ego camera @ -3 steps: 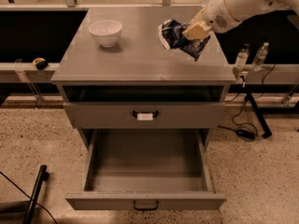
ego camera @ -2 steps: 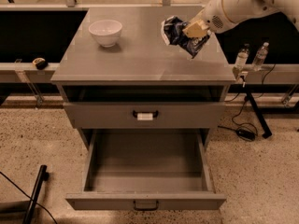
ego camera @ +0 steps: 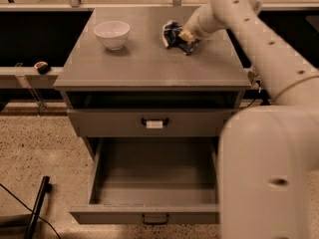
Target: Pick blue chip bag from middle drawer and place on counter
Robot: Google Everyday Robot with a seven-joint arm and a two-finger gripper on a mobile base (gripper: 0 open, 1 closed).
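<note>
My gripper clenches the crumpled dark-blue foil chip bag, which juts toward the round white bowl, low over the flat grey counter.

Lab: speckled floor, drawer cabinet, end effector at counter

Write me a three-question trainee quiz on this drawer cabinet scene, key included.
1. True or false: the middle drawer is shut.
2. What does the gripper, over the back right of the cabinet top, hold? A: a cup. B: the blue chip bag. C: nothing.
3. Fill in: the white bowl stands on the ___.

Key
1. False: it is pulled out and nothing lies in it.
2. B.
3. The counter.
</note>
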